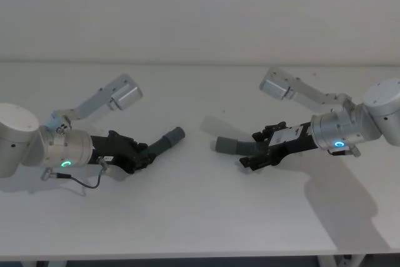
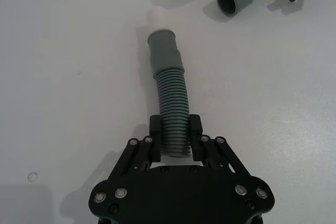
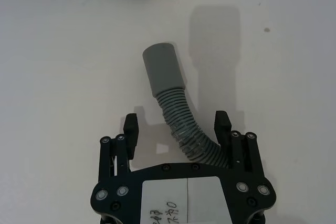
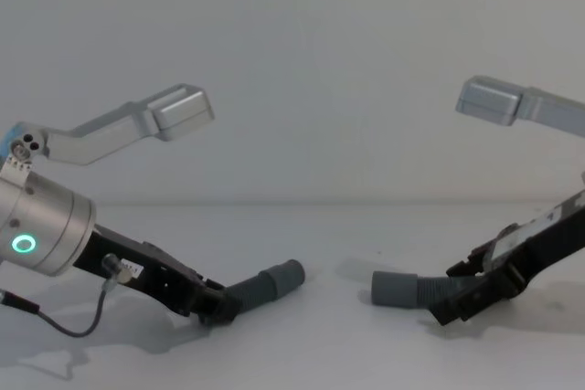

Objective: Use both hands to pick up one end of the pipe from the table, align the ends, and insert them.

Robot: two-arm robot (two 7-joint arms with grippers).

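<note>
Near the middle of the table, the left hose piece is clamped on its ribbed part by the left gripper, while the right hose piece is straddled by the wide-open right gripper (not yet gripped), so both cuffs are left free, facing each other for insertion.

A plain pale grey wall occupies the upper part of the head view and meets the far edge of the surface along a horizontal line. A small dark speck lies on the surface, upper right of the right wrist view. A faint ring-shaped mark sits lower left of the left wrist view.
</note>
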